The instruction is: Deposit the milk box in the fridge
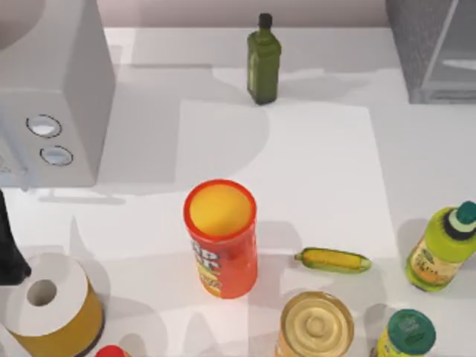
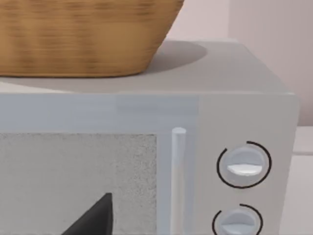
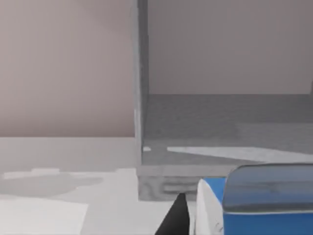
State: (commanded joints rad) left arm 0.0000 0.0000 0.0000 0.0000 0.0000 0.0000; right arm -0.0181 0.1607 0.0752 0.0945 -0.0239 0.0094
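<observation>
From above, the fridge sits at the far right corner of the surface, its dark speckled side and pale framed panel cut by the frame edge. Around the surface stand a green bottle, an orange-red chips can whose label lettering is too foreshortened to read, a corn cob, two yellow-green bottles with teal caps, a jar with a pale lid and a roll of paper on a yellow holder. The light grey appliance with two dials fills the left.

The left wrist view faces that appliance's front, its dials and bar handle, with a woven basket on top; one dark finger of the left tool shows, and I cannot tell how it is set.

The right wrist view looks into the open fridge compartment, with the milk box close in front of the camera, beside a dark finger of the right tool, just short of the fridge floor. Whether the tool grips it I cannot tell. No writing is readable on it. The carton is probably light and fairly stiff but dentable, with smooth faces, so flat opposite sides are the best hold, with modest squeeze.
</observation>
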